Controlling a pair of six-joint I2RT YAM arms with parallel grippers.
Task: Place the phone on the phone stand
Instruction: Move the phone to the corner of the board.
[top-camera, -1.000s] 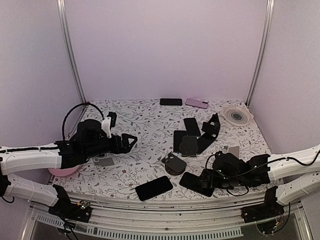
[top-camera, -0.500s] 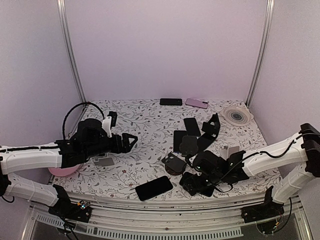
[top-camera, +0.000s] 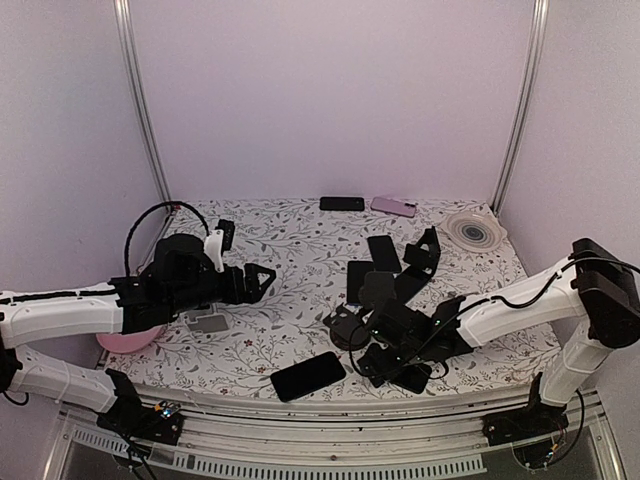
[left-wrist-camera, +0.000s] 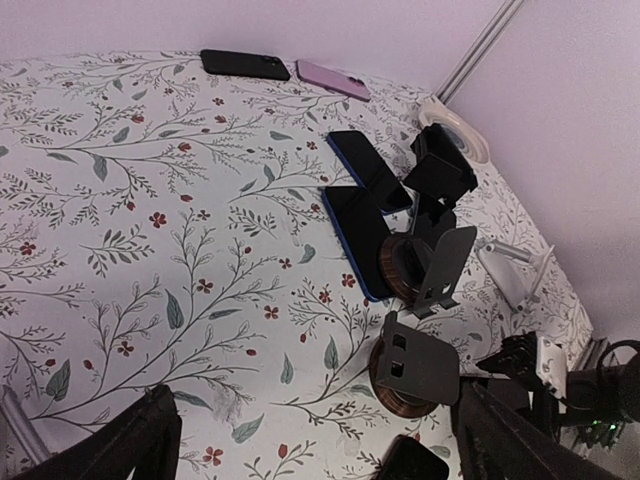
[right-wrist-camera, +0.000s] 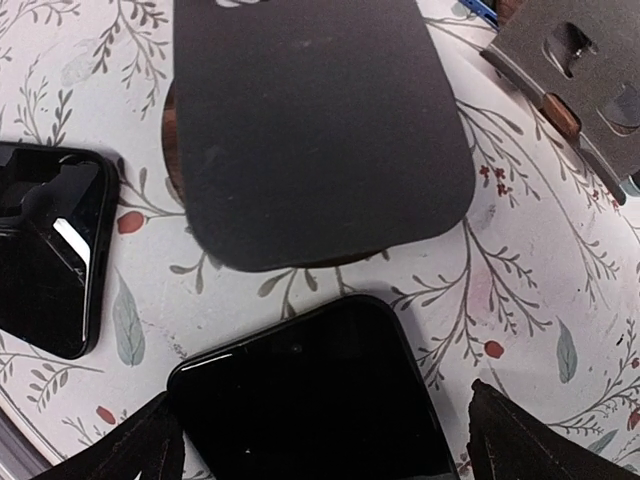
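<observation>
Hovering wide open and empty, the right pincer (right-wrist-camera: 325, 438) has the phone (right-wrist-camera: 310, 395) flat on the table (right-wrist-camera: 525, 300) right beneath it, the stand (right-wrist-camera: 310, 130) just ahead; grasping, lifting and placing are all left to do; left pincer (left-wrist-camera: 320, 445) open, empty too

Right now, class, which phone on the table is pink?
The pink phone lying flat at the table's far edge, just right of a black phone. Its light colour sets it apart from that dark neighbour.

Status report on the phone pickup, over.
Left gripper open, empty, off left. Right gripper open, over black phone, no grip yet. Phone stand just ahead; second phone close alongside.
</observation>
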